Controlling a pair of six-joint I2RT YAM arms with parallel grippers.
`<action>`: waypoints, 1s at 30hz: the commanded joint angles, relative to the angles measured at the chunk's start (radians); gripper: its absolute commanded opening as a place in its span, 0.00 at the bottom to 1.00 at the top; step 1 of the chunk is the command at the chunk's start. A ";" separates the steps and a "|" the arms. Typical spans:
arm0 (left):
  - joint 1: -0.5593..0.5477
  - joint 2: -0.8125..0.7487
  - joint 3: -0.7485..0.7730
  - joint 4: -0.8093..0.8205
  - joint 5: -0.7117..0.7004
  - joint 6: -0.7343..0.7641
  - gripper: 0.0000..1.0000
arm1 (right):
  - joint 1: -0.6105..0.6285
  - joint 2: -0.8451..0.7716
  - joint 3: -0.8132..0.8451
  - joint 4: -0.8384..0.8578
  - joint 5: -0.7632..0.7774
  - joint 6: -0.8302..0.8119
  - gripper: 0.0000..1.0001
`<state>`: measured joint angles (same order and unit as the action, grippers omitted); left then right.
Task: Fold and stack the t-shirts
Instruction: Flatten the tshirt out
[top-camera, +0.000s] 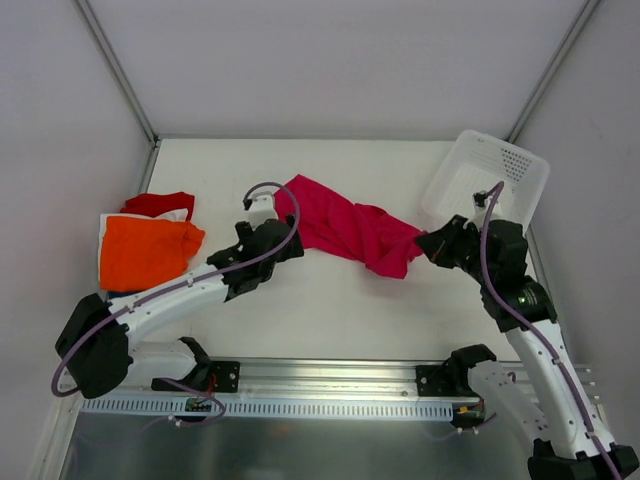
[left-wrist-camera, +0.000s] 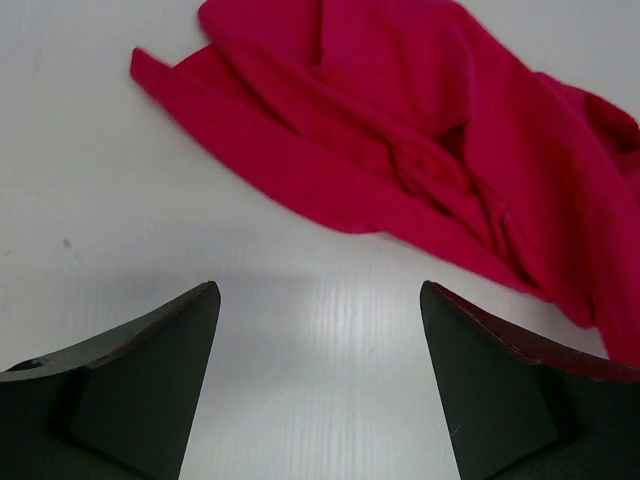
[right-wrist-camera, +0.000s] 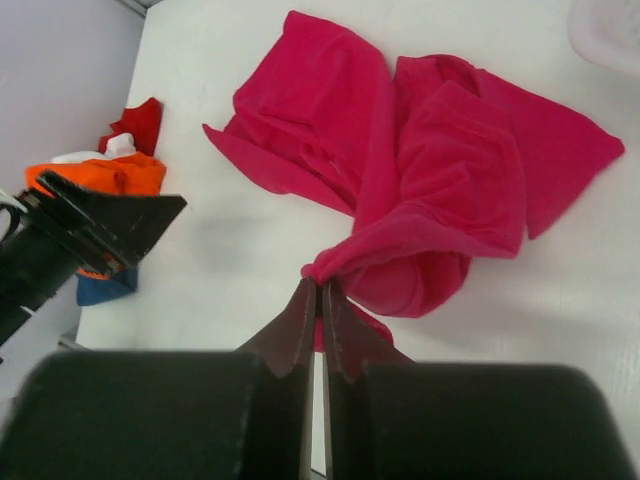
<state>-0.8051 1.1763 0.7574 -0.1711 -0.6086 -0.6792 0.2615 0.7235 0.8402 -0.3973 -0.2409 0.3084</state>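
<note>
A magenta-pink t-shirt (top-camera: 345, 228) lies crumpled in a long bunch across the middle of the table. My right gripper (right-wrist-camera: 322, 285) is shut on a pinch of its near-right end, and the cloth (right-wrist-camera: 430, 190) rises slightly to the fingertips. In the overhead view that gripper (top-camera: 426, 244) sits at the shirt's right tip. My left gripper (left-wrist-camera: 320, 288) is open over bare table, just short of the shirt's (left-wrist-camera: 400, 130) left edge and touching nothing. At the left stands a pile of t-shirts with an orange one (top-camera: 145, 250) on top, and white (top-camera: 178, 214) and red (top-camera: 160, 203) behind it.
A white perforated basket (top-camera: 497, 160) stands at the back right, close behind my right arm. A bit of dark blue cloth (right-wrist-camera: 105, 288) shows under the orange shirt. Grey walls close in the table on the left, back and right.
</note>
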 joint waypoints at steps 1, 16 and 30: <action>0.019 0.103 0.042 0.311 0.019 0.185 0.82 | 0.041 -0.093 -0.053 -0.003 0.150 -0.063 0.00; 0.287 0.643 0.330 0.538 0.211 0.290 0.76 | 0.058 -0.269 -0.210 -0.104 0.213 -0.095 0.00; 0.334 0.747 0.402 0.544 0.389 0.280 0.75 | 0.059 -0.230 -0.240 -0.063 0.206 -0.097 0.00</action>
<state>-0.4801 1.9320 1.1332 0.3408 -0.2680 -0.3985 0.3122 0.4862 0.5968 -0.5034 -0.0406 0.2234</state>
